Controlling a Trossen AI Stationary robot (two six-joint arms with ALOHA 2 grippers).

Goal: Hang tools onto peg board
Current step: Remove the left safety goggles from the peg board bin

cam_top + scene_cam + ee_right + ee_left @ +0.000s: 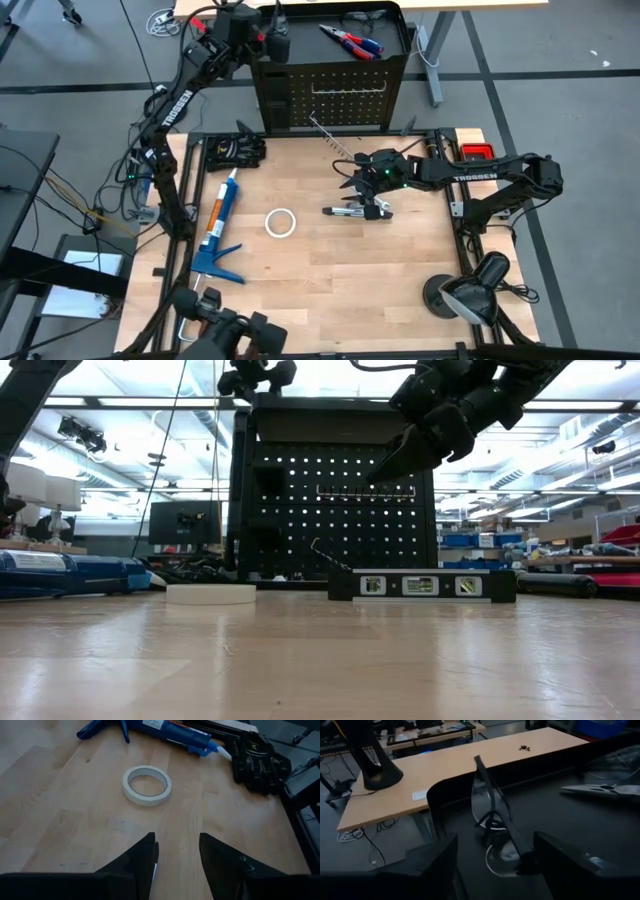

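Jaws apart on both grippers. Left gripper (268, 42) above peg board (330, 95) top tray, glasses (492, 827) between fingers, apparently just released. Right gripper (358, 187) hovers over level bar (355, 210) near table's middle, not lined up for pickup.

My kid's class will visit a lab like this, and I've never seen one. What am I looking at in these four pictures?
Two dark robot arms work at a wooden table. One picture looks straight down on it and one looks level across the tabletop. The other two come from cameras on the arms' wrists.

The left tool is up at the tray-like top of the upright black perforated peg board. It is open on either side of black-framed safety glasses lying there. Red-and-blue-handled pliers lie on that top too.

The right tool hangs open and empty above a slim black-and-silver bar on the table.

Also on the table are a white ring of tape, a big blue caulking gun and black gloves. Nothing is held.
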